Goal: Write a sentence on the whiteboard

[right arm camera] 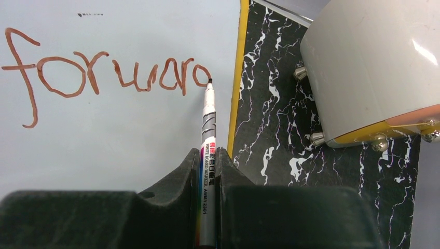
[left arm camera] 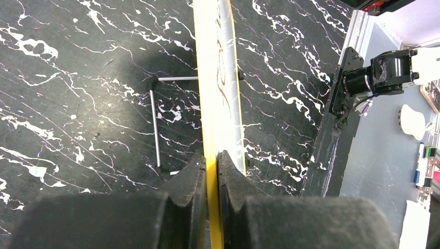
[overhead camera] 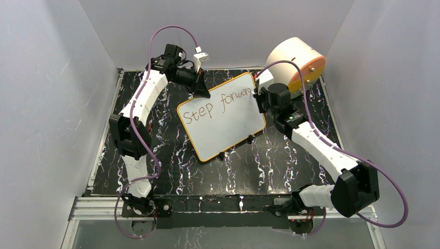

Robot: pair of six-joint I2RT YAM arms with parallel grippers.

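Whiteboard [overhead camera: 223, 129] slants toward far right; left gripper [left arm camera: 211, 158] clamps it, right gripper [right arm camera: 209, 153] clamps marker [right arm camera: 208, 119].

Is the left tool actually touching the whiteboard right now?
Touching. The left wrist view shows the left tool clamped on the whiteboard at its yellow frame, both jaws pressed against it.

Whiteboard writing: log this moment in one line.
left gripper: shut on whiteboard edge | right gripper: shut on marker | tip: at unfinished "d" | sentence: "Step" done, "forward" nearly
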